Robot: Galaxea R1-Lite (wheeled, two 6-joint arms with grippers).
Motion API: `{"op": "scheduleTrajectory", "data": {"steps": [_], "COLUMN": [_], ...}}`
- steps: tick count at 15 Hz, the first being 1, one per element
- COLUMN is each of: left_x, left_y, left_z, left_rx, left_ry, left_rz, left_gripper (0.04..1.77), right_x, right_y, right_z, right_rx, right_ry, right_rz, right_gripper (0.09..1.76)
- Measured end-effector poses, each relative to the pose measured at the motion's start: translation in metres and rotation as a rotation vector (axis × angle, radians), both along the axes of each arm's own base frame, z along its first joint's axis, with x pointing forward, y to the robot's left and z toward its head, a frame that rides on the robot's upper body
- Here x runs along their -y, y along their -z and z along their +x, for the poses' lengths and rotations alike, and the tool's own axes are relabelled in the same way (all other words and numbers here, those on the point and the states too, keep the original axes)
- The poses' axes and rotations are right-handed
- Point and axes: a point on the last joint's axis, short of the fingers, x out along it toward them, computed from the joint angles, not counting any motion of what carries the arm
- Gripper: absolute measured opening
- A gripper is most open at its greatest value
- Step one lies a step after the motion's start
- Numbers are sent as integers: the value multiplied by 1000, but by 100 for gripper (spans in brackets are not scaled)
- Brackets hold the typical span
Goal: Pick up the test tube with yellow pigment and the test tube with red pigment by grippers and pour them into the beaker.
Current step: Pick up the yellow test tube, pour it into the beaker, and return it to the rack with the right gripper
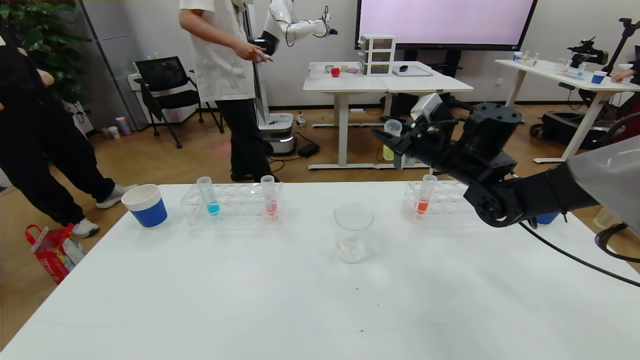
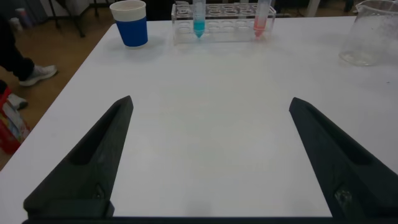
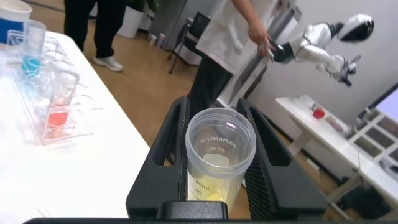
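My right gripper [image 1: 392,142] is shut on the test tube with yellow pigment [image 1: 391,141] and holds it upright in the air, above and behind the right rack [image 1: 440,197]. The right wrist view shows the tube [image 3: 219,162] between the two fingers of the gripper [image 3: 213,107], its mouth open. The test tube with red pigment [image 1: 270,197] stands in the left rack [image 1: 232,202]; it also shows in the left wrist view [image 2: 261,18]. The beaker [image 1: 353,232] stands mid-table and looks empty. My left gripper [image 2: 211,102] is open over bare table and is out of the head view.
A turquoise tube [image 1: 209,197] shares the left rack. An orange-red tube [image 1: 425,197] stands in the right rack. One blue-and-white paper cup [image 1: 145,205] stands at the far left, and another [image 1: 547,218] is behind my right arm. People stand beyond the table.
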Motion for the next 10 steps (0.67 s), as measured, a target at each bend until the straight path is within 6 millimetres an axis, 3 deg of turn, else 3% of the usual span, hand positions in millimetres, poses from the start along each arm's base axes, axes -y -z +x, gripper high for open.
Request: {"op": "scheduleTrajectory", "data": {"steps": [5,10], "left_x": [0,0], "left_y": [0,0], "left_z": [0,0], "left_rx": [0,0], "left_ry": [0,0], "left_rz": [0,0], "left_gripper": [175,175], "right_x": [-5,-14], "right_y": [21,43], "right_z": [-8,-9], "right_rx": [165,259], "right_ry": [-95,-107], "right_rz": [-144,-182], "right_gripper": [52,52]}}
